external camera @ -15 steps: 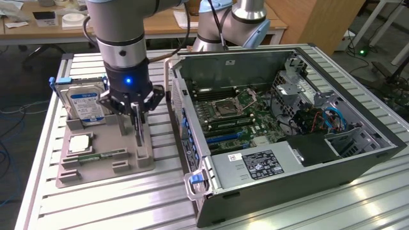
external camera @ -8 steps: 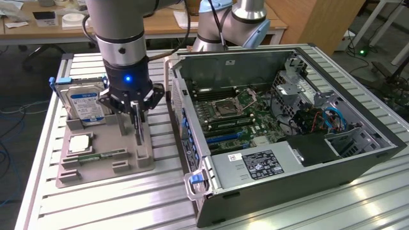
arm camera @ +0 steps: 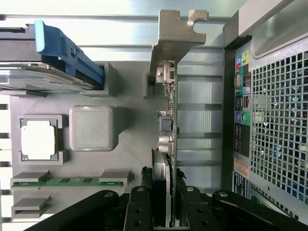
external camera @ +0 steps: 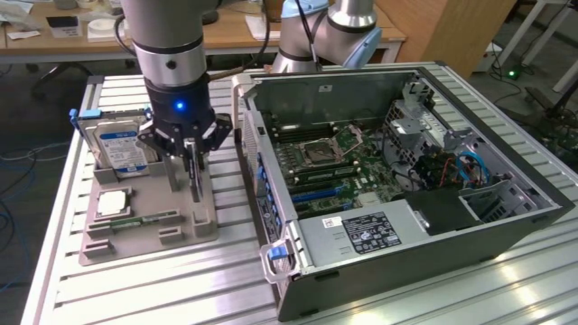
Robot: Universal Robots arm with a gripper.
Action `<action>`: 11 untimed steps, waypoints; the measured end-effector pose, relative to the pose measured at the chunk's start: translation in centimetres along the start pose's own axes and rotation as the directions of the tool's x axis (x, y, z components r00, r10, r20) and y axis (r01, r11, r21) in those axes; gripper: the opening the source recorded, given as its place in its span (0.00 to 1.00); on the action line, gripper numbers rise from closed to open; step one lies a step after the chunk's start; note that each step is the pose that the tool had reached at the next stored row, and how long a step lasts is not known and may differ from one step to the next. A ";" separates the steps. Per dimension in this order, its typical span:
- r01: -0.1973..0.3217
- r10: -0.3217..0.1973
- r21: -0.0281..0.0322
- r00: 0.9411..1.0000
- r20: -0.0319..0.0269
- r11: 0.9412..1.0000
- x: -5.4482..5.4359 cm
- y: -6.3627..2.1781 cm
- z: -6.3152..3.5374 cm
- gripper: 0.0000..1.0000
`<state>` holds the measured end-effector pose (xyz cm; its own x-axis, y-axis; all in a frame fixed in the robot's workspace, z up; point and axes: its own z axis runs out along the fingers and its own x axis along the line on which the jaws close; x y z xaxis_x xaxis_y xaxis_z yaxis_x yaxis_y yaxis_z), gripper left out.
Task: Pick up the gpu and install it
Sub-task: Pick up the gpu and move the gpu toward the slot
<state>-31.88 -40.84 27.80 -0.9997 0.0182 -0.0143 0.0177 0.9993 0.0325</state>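
In the exterior view, my gripper (external camera: 191, 162) hangs straight down over the grey fixture tray (external camera: 135, 240), which lies on the slatted aluminium table (external camera: 162, 284) just beside the open computer case (external camera: 388, 271). The jaws are closed on the gpu (external camera: 195, 186), which is held upright on edge, its lower end just above the tray on the side nearest the case. Towards the exterior view's left, a hard drive (external camera: 122, 149) with a blue label stands in the same tray, with a processor chip (external camera: 113, 202) lying flat and a memory stick (external camera: 145, 220) standing on edge in front of it. Inside the case the motherboard (external camera: 339, 159) lies exposed.

In the wrist view I look along the gpu (arm camera: 168, 120) edge-on: a thin board ending in a silver metal bracket (arm camera: 175, 38). The black fingers (arm camera: 139, 211) of the gripper (arm camera: 163, 204) press against both faces of the card. To one side sit the hard drive (arm camera: 43, 77) in its blue carrier, the processor chip (arm camera: 39, 139) and the memory stick (arm camera: 67, 181); to the other, the computer case's rear ports (arm camera: 240, 110) and vent grille (arm camera: 279, 125).
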 end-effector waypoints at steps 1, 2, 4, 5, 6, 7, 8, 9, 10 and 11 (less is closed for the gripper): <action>0.000 0.000 0.000 1.000 0.000 1.000 0.0 0.00 -0.13 0.27; 0.000 0.000 0.000 1.000 0.000 1.000 0.0 0.01 -0.26 0.27; 0.000 0.000 -0.001 1.000 0.000 1.000 0.0 0.02 -0.55 0.27; 0.000 0.000 -0.001 1.000 0.000 1.000 0.0 0.02 -0.68 0.27; 0.000 0.000 -0.001 1.000 0.000 1.000 0.0 0.03 -0.82 0.27; 0.000 0.000 -0.001 1.000 0.000 1.000 0.0 0.03 -0.96 0.27; 0.000 0.000 -0.002 1.000 0.000 1.000 0.0 0.04 -1.11 0.27; 0.000 0.000 -0.002 1.000 0.000 1.000 0.0 0.04 -1.25 0.27; 0.000 0.000 -0.002 1.000 0.000 1.000 0.0 0.05 -1.40 0.27; 0.000 0.000 -0.002 1.000 0.000 1.000 0.0 0.05 -1.55 0.27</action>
<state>-31.87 -40.84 29.35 -0.9997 0.0182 -0.0143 0.0177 0.9992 0.0346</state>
